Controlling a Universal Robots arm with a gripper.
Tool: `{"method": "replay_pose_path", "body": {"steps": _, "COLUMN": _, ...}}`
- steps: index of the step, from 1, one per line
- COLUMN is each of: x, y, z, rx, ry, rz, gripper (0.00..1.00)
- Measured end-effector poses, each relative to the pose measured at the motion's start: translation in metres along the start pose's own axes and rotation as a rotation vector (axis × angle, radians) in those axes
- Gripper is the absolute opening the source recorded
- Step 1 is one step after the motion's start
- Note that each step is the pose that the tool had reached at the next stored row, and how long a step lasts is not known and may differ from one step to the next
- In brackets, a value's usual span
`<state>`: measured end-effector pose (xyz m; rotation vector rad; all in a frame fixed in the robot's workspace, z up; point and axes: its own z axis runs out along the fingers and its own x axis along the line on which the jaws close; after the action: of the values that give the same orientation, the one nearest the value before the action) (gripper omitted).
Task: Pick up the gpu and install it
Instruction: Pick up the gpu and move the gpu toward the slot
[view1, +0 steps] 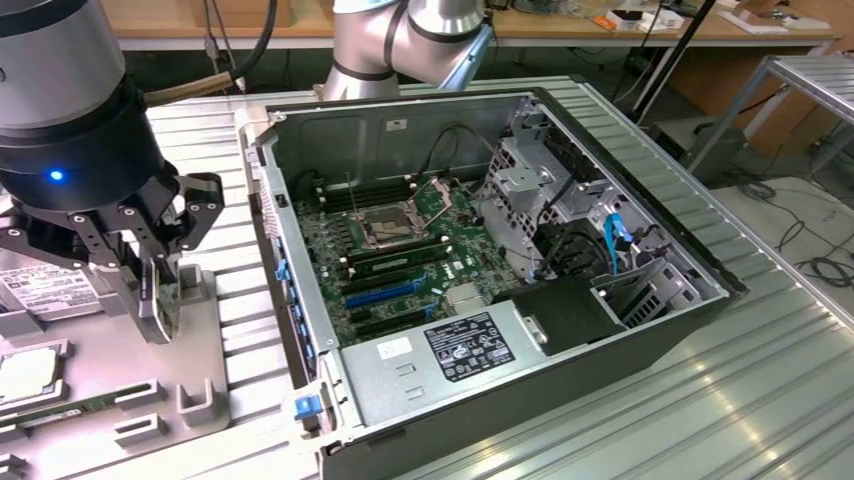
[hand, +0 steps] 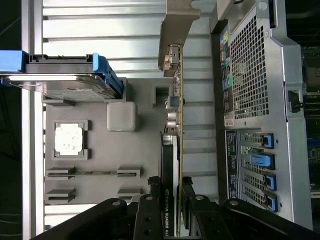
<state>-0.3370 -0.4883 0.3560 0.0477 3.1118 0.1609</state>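
The open computer case (view1: 400, 135) lies on the slatted table (view1: 761, 400), towards the exterior view's right. The parts tray (view1: 220, 330) sits just beside it on the left. The gpu (hand: 170, 160) stands on edge at the tray's case-side margin, between the fingers of the gripper (hand: 171, 185). The hard drive (view1: 40, 290) and processor (view1: 27, 370) lie further left. The arm base (view1: 380, 50) stands behind the case.

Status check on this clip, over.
Jaws of gripper shut on gpu. Card on edge at parts tray, outside open case. No obstruction seen.
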Motion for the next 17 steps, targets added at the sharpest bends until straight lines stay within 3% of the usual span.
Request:
{"method": "replay_pose_path", "body": {"steps": 8, "x": -0.0002, "y": 0.0009, "z": -0.0081, "rx": -0.0011, "ry": 0.0, "rz": 0.0, "gripper": 0.27}}
{"method": "replay_pose_path", "body": {"steps": 17, "x": -0.0002, "y": 0.0009, "z": -0.0087, "rx": -0.0019, "ry": 0.0001, "rz": 0.0, "gripper": 0.27}}
